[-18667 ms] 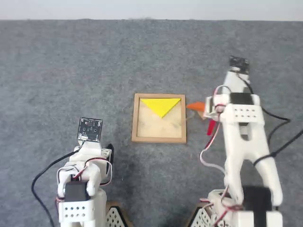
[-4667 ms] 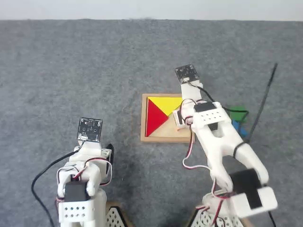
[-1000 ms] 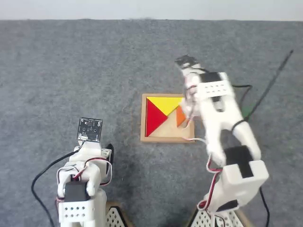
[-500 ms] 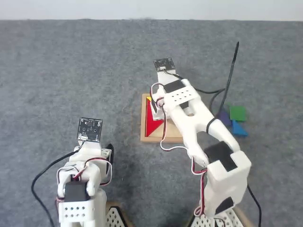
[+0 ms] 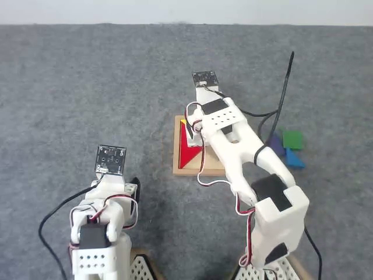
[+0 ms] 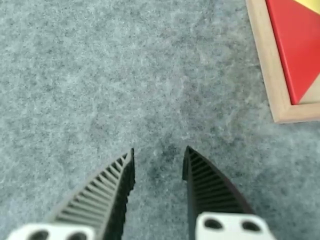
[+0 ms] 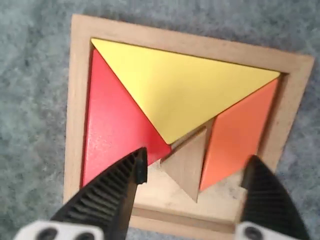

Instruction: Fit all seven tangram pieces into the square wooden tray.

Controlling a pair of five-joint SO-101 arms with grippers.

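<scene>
The square wooden tray (image 5: 176, 169) lies near the middle of the grey, felt-like worktop (image 5: 87, 87), and four pieces sit inside it. In the right wrist view the large yellow triangle (image 7: 180, 95) runs its long edge along one side of the tray. The large red triangle (image 7: 115, 125) fills the neighbouring side, touching the yellow one along a slanted edge. The orange parallelogram (image 7: 235, 140) stands against the opposite wall, also touching the yellow piece. A small plain-wood triangle lies between red and orange. The right arm (image 5: 245, 151) stretches across the tray from its base at the near edge, and the right tool (image 7: 197, 165) hangs directly over the tray with its two black fingers spread wide and holding nothing. One tip is over the point of the red triangle, the other over the orange piece's outer edge. On the worktop, to the right of the tray past the right arm, three loose pieces cluster close together: a green square (image 5: 292, 139), a blue triangle (image 5: 293, 158) and a purple piece (image 5: 275, 144) partly hidden by the arm. The left arm (image 5: 102, 221) sits folded at the near left, and the left tool (image 6: 159, 150) is over bare grey worktop just beside the tray's near left corner — its ridged fingers parted, nothing between them.
</scene>
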